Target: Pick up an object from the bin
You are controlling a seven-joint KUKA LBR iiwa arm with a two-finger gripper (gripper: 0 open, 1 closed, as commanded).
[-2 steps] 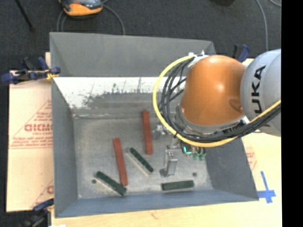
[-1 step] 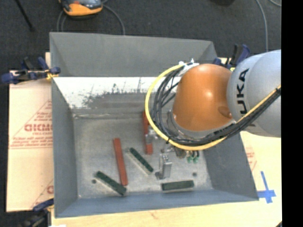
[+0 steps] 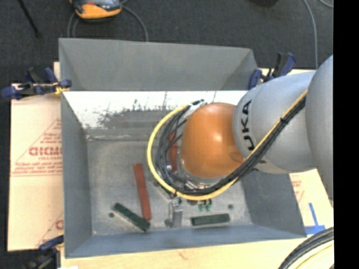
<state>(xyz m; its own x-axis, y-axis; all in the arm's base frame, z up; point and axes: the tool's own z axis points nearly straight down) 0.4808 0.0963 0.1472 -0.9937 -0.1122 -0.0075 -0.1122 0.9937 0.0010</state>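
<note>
- Near the front wall of the bin [image 3: 76,167], we see the gripper [image 3: 175,213] low over the floor. It sits between a long red-brown bar [image 3: 142,190] to its left in the view and a flat dark green bar [image 3: 210,219] to its right.
- A small green piece [image 3: 203,206] lies just beside the gripper, the nearest thing of all. A second dark green bar [image 3: 130,217] lies tilted further left, one end near the red-brown bar's lower end.
- We see nothing held, and whether the gripper is parted or closed we cannot tell (the orange cover [image 3: 207,142] hides most of it from above).
- We judge the step in hand to be settling on one thing to grasp, since nothing is lifted yet.
- To do it well, we would centre on a single piece and come straight down. We would close across a bar's narrow width rather than along its length, and keep off the sloping front wall.
- The bars lie flat and apart from each other, which should favour a clean pinch; the small green piece looks harder to grip.
- The arm [image 3: 286,128] reaches in from the view's right with its wrist bent steeply down. Yellow-sheathed cables [image 3: 154,150] loop round the cover's left side.
</note>
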